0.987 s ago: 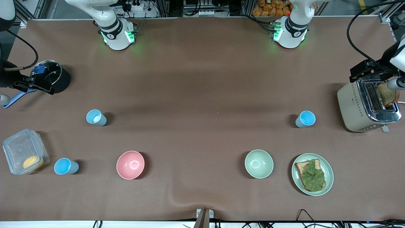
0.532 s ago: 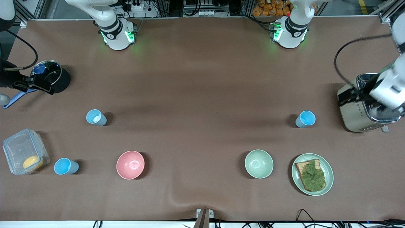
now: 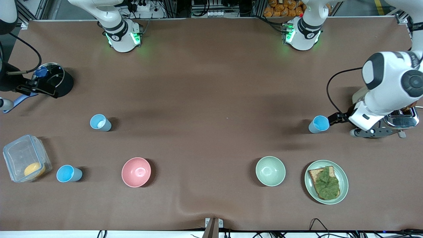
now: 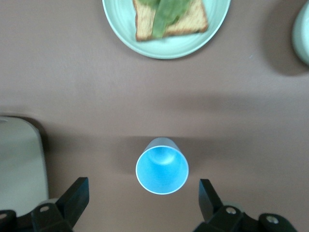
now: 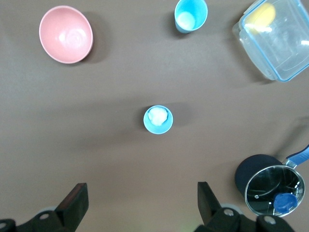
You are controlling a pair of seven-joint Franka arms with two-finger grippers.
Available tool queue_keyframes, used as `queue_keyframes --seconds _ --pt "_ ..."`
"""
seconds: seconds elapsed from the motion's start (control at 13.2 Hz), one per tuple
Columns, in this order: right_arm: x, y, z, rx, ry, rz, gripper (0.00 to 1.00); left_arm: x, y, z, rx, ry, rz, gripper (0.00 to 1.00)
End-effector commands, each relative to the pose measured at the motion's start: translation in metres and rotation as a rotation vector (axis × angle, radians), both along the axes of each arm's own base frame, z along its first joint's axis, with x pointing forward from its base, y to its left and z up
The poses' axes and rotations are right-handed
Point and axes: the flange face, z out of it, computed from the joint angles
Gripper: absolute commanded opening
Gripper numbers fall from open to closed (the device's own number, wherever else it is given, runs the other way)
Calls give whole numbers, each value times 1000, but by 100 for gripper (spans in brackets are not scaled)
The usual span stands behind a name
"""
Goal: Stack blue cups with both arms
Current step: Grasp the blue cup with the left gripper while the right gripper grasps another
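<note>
Cups are standing apart in the front view: three small light-blue tapered plastic tumblers, all upright and mouth-up on the brown-covered desk (image 3: 211, 82). One blue cup (image 3: 319, 124) is sitting toward the left arm's end, near the cream toaster (image 3: 401, 117); the second blue cup (image 3: 100, 122) and the third blue cup (image 3: 68, 174) are sitting toward the right arm's end, the third nearer the camera, beside the clear lidded plastic box (image 3: 26, 158). The pink bowl (image 3: 136, 172), the pale green bowl (image 3: 270, 171) and the green plate with toast and lettuce (image 3: 326, 181) are lying nearer the camera. The left arm is reaching out beside the first cup; the right arm is hanging near the black pot (image 3: 54, 79).

Seen from the left wrist, the left gripper (image 4: 144, 200) is hovering over the first cup (image 4: 161, 170) with its fingers (image 4: 76, 195) spread wide, holding nothing.

Seen from the right wrist, the right gripper (image 5: 140, 203) is likewise spread apart and empty, high over the second cup (image 5: 158, 119), with the third cup (image 5: 190, 14) well apart from it.

Such tumblers are probably very light, thin-walled and smooth, so they are likely tipping or sliding under a sideways nudge and flexing under a hard squeeze. Pinching the wall just below the rim, or straddling the body from above, looks safest, since the taper is narrowing downward.
</note>
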Motion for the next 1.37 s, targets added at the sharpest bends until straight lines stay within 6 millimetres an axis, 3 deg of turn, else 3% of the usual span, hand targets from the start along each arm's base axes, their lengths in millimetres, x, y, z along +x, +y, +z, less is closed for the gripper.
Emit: queue_keyframes --seconds 0.0,0.15,0.38,0.46,0.53,0.68,0.76,0.91,0.99,1.29 --pt "11 26 -34 3 88 51 100 -3 14 -28 -19 11 24 100" --pt "24 33 -76 -2 165 55 100 -6 14 -51 -26 52 25 100" --pt "47 46 -159 -14 223 71 100 -6 15 -73 -34 82 30 100" --pt "46 44 -180 -14 208 70 100 -7 19 -91 -40 109 38 97" --pt "41 42 -199 -13 210 67 100 -9 25 -102 -45 126 46 89" --pt "33 37 -229 -13 196 61 100 -7 16 -107 -48 130 33 70" --pt "30 35 -242 -13 166 57 100 -8 8 -107 -47 132 32 54" --pt "20 35 -272 -14 148 60 100 -8 5 -112 -48 140 29 10" --pt "15 33 -283 -14 147 58 100 -8 4 -111 -48 138 27 0" --pt "5 31 -325 -17 122 66 100 -5 5 -106 -48 129 25 0"
